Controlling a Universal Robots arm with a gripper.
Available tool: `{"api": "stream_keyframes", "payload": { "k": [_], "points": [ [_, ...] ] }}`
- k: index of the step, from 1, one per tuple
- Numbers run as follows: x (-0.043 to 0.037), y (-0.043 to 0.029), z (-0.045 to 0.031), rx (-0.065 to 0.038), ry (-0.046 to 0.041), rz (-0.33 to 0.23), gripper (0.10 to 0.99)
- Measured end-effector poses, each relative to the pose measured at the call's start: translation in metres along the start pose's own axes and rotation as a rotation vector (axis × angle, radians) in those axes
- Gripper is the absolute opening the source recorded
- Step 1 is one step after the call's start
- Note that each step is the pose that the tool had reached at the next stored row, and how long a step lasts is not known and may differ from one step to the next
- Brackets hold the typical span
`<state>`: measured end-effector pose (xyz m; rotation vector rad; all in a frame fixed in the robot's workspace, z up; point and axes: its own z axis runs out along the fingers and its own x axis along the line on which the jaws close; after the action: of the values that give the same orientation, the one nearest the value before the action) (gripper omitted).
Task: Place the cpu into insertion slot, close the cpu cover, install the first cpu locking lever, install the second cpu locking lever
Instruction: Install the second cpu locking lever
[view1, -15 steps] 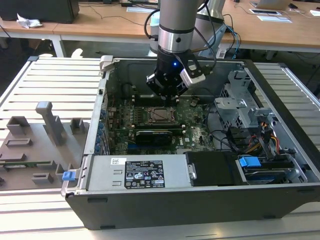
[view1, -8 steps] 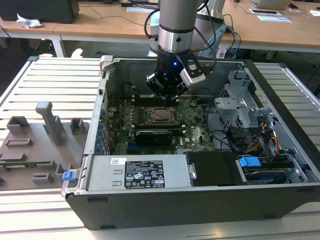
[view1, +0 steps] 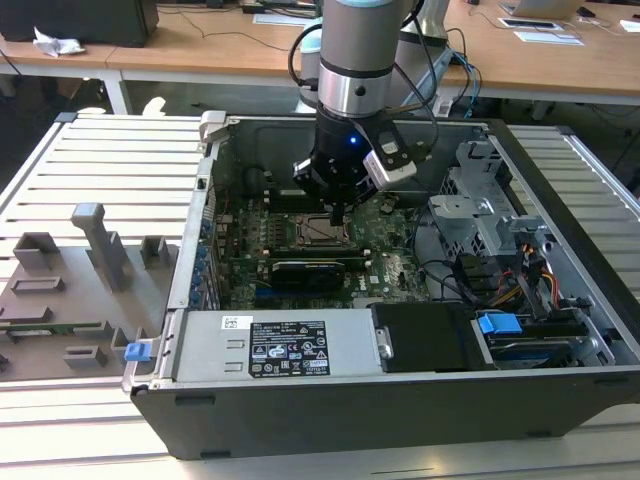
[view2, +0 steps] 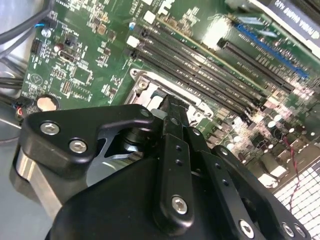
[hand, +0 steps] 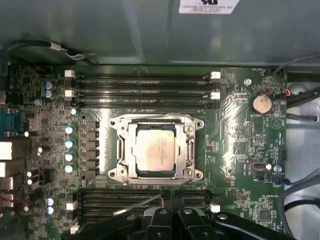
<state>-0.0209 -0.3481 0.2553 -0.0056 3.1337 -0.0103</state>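
The gripper (hand: 167, 200), its fingers pressed together and holding nothing, is being held just beside the insertion slot (hand: 156, 150). Beyond its tips, the cpu (hand: 156, 149) is being kept seated there, the cpu cover (hand: 187, 150) apparently lowered around it.

Open room above the socket (hand: 156, 150); memory slots (hand: 142, 87) flank it, black card (view1: 312, 271) and case wall (view1: 200, 215) nearby.

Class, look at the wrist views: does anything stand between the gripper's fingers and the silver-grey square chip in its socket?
Nothing visible does. The silver-grey square cpu lies in the metal-rimmed socket, beyond the gripper.
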Motion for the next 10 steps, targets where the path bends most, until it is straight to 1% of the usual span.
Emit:
{"api": "stream_keyframes", "payload": {
  "k": [4,7,10],
  "points": [
    [0.0,-0.0039,0.0001,0.0,0.0,0.0,0.106],
    [0.0,-0.009,0.0001,0.0,0.0,0.0,0.106],
    [0.0001,-0.012,0.0001,0.0,0.0,0.0,0.106]
  ]
}}
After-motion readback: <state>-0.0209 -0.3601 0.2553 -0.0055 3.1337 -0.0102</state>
